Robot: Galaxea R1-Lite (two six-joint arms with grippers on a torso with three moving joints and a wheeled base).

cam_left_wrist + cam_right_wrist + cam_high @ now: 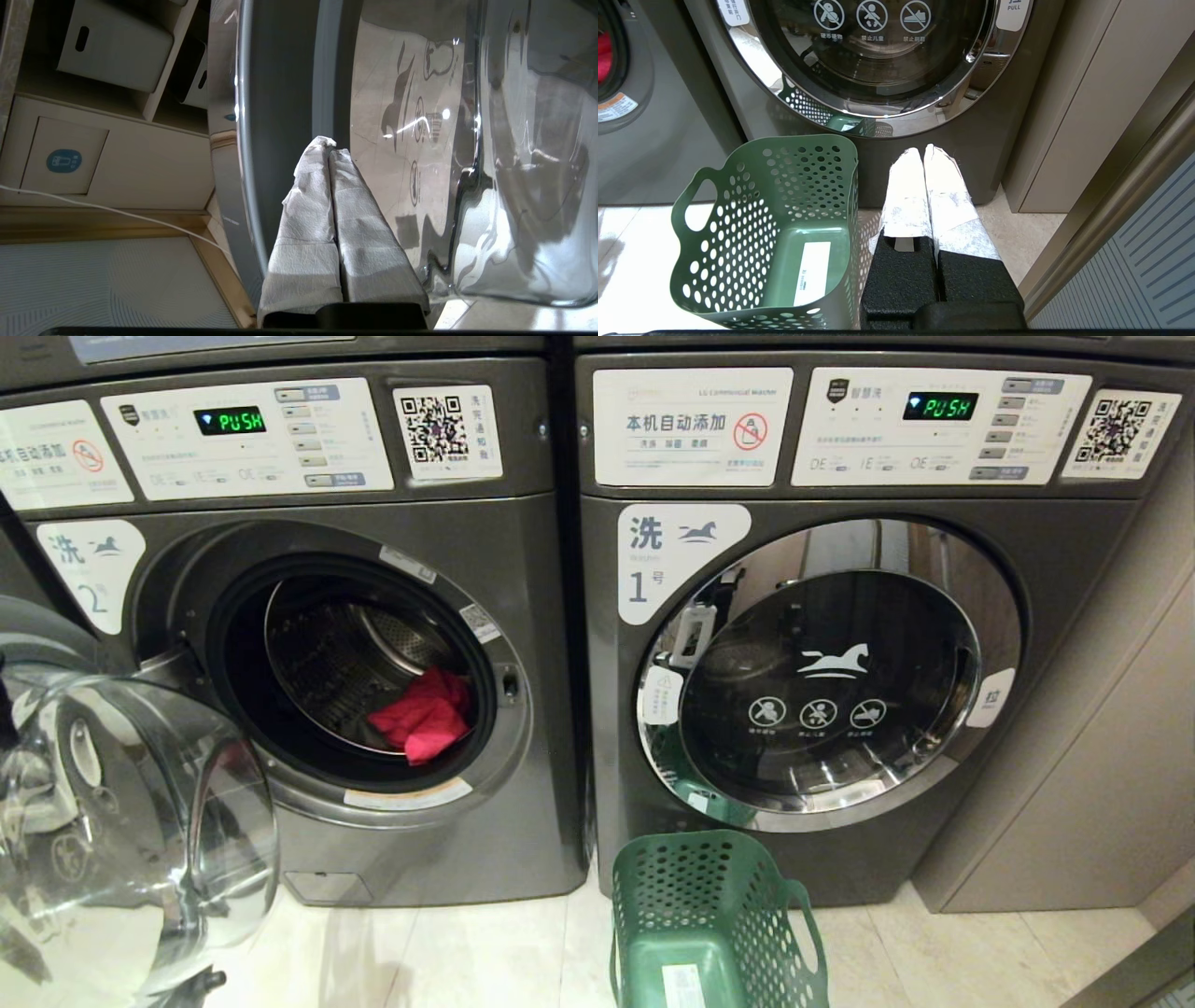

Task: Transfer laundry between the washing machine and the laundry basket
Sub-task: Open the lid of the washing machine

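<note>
The washing machine [532, 616] marked "2" stands at the left with its round glass door [140, 821] swung wide open. A bright red garment [425, 719] of the laundry lies at the front of the drum and also shows in the right wrist view [603, 51]. The green laundry basket [672, 887] sits on the floor before the washer marked "1", and it is empty [738, 200]. My left gripper [329, 145] is shut with nothing in it, close beside the open door's rim and glass [420, 140]. My right gripper [923, 151] is shut and empty, hanging just right of the basket.
The washer marked "1" [1036, 784] has its chrome-rimmed door [822, 681] closed. A beige cabinet panel [1102, 756] stands to its right. The left wrist view shows grey bins [117, 46] on shelves and a white cable [117, 212].
</note>
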